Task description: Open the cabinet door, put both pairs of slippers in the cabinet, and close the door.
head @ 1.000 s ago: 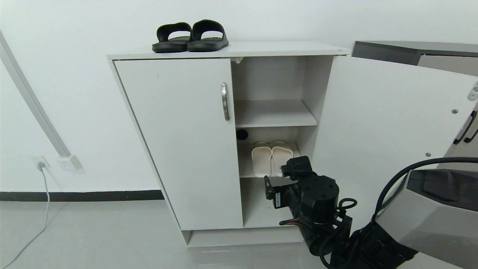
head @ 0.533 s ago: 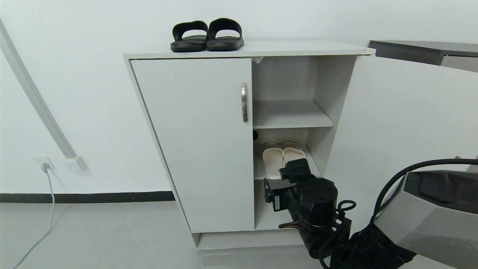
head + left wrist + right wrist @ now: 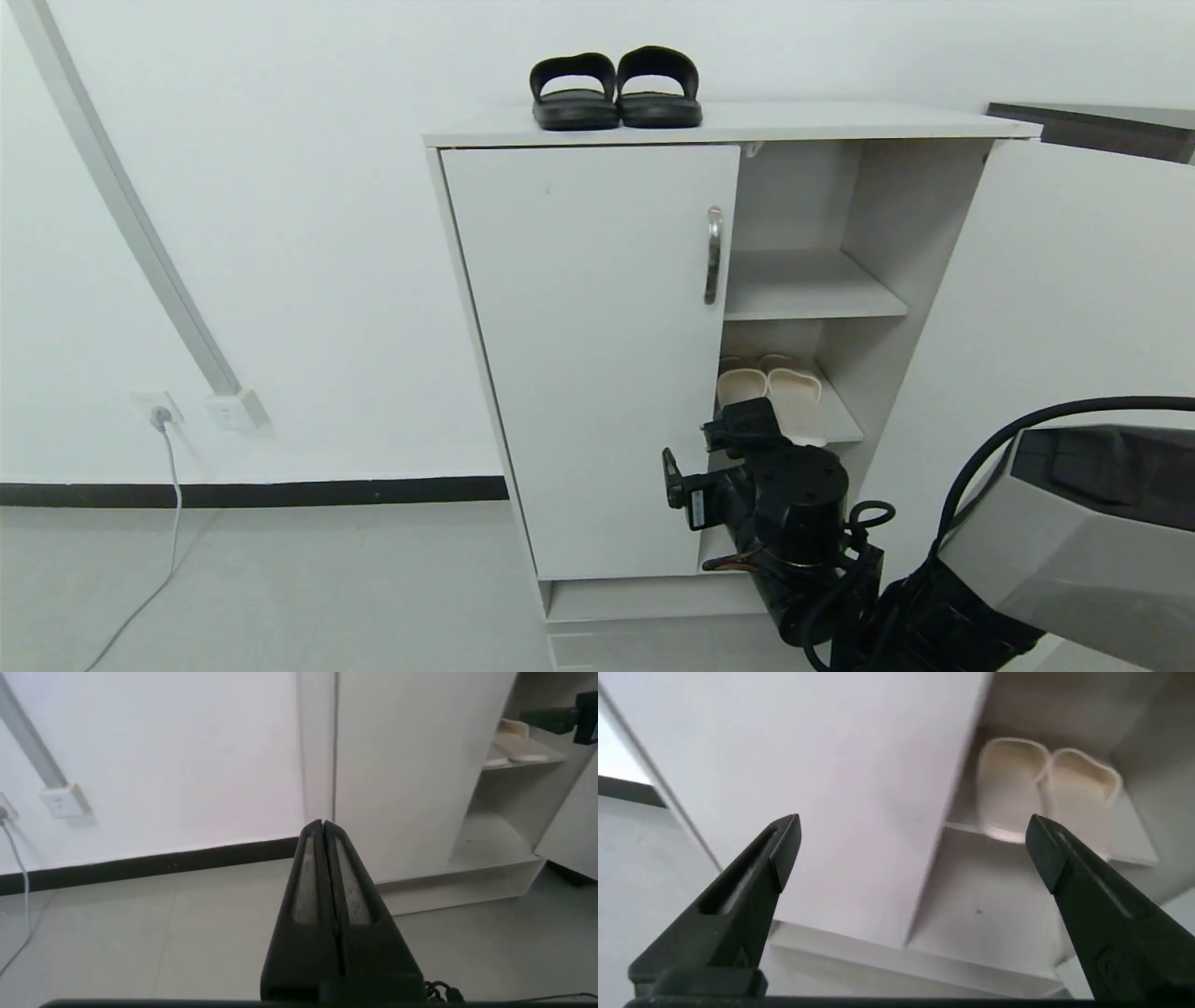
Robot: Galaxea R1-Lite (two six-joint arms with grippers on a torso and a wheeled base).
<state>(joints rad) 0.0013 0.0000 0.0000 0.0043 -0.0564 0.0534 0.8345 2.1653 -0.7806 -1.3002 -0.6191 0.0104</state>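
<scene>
- Cabinet (image 3: 840, 119): door (image 3: 1074, 327) swung wide open.
- Black slippers (image 3: 616, 89): on the cabinet top, well above the right pincer (image 3: 912, 826); probably light, rubbery, bendable; best gripped across a strap.
- Cream slippers (image 3: 780, 392): on the middle shelf (image 3: 840, 427), just ahead of that pincer.
- Right pincer released, empty; left pincer (image 3: 322, 835) clenched, empty.

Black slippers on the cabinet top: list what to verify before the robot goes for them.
1. The right door stands open: ok.
2. The white slippers lie on the middle shelf: ok.
3. The black slippers sit paired on the cabinet top, unobstructed: ok.
4. The upper shelf is bare: ok.
5. The right gripper is open, holding nothing: ok.
6. The left gripper is open: not ok, shut.
</scene>
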